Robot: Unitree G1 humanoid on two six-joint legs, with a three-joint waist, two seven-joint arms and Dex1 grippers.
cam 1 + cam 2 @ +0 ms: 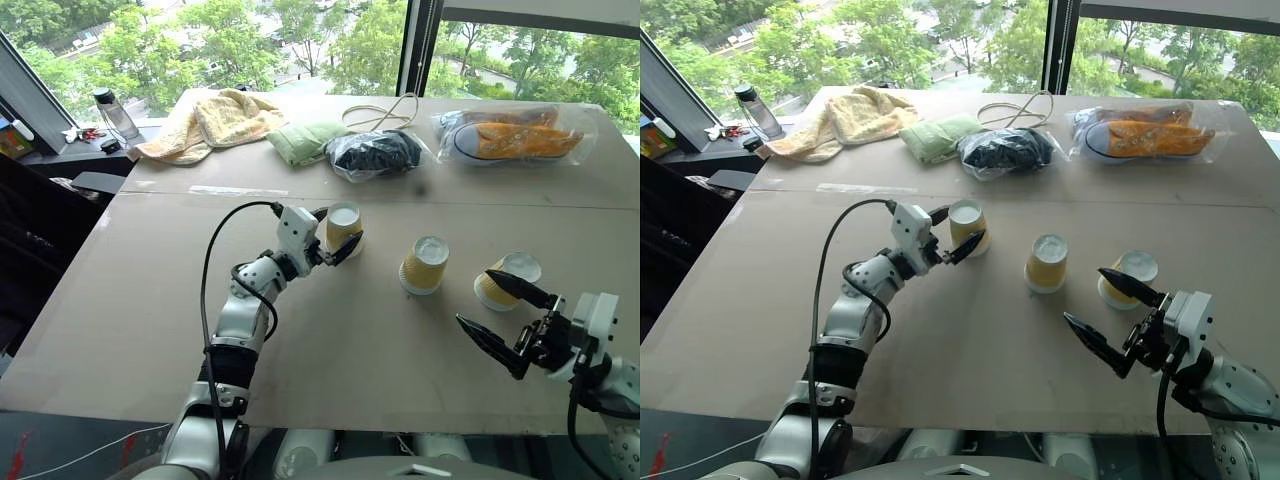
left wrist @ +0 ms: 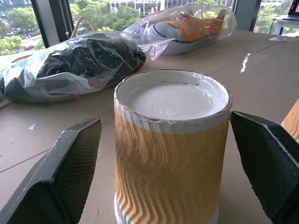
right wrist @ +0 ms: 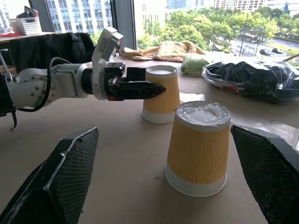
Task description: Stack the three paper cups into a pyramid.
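No pyramid is yet formed: the three paper cups [image 1: 424, 264] are stood apart, inverted, one bracketed ungripped by the open left gripper [image 1: 336, 243], the right gripper [image 1: 503, 318] open and empty.

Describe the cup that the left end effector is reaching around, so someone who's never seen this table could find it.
On the brown table, three upside-down yellow-tan paper cups stand in a row below the bagged black bundle. The one you want is the leftmost. It alone sits between the open fingers of the left end effector, unlike the middle cup and the right cup.
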